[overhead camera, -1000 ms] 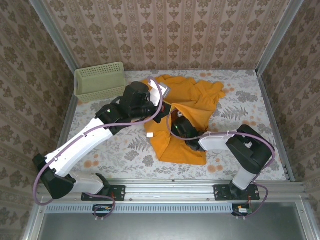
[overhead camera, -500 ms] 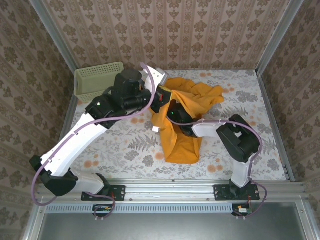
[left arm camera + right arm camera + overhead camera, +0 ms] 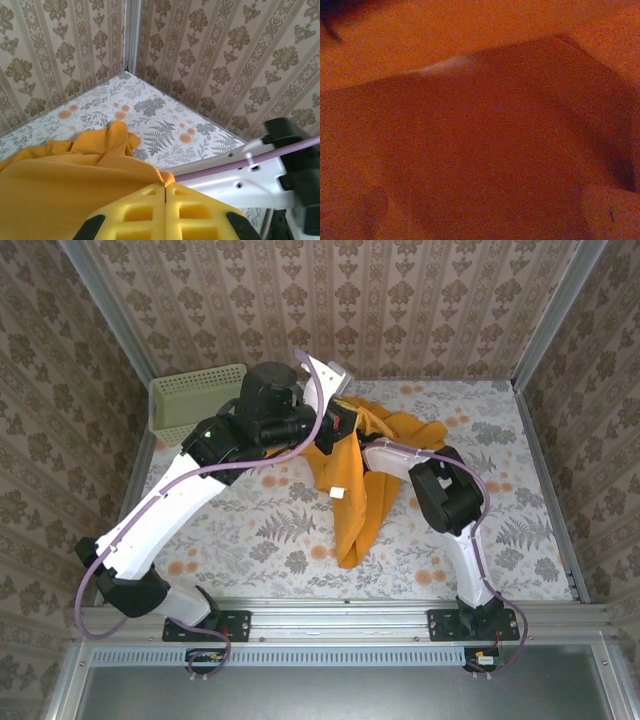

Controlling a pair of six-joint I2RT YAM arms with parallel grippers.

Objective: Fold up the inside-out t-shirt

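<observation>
To the right of the basket [image 3: 198,400], the left end effector [image 3: 338,426] is clamped tight on a fold of the orange-yellow t-shirt [image 3: 362,508], holding it up off the counter [image 3: 250,530]. A second ago the shirt was already held up, but spread wider. Now it hangs as a narrow drape. Its bottom end touches the counter, and the rest is heaped further right, level with the basket. A white label [image 3: 340,492] shows on the hanging cloth. The right arm [image 3: 445,495] has swung back and reaches into the shirt. The right end effector is buried in cloth and wide open. The shirt is probably being lifted to turn or straighten it; no fold is made yet.
</observation>
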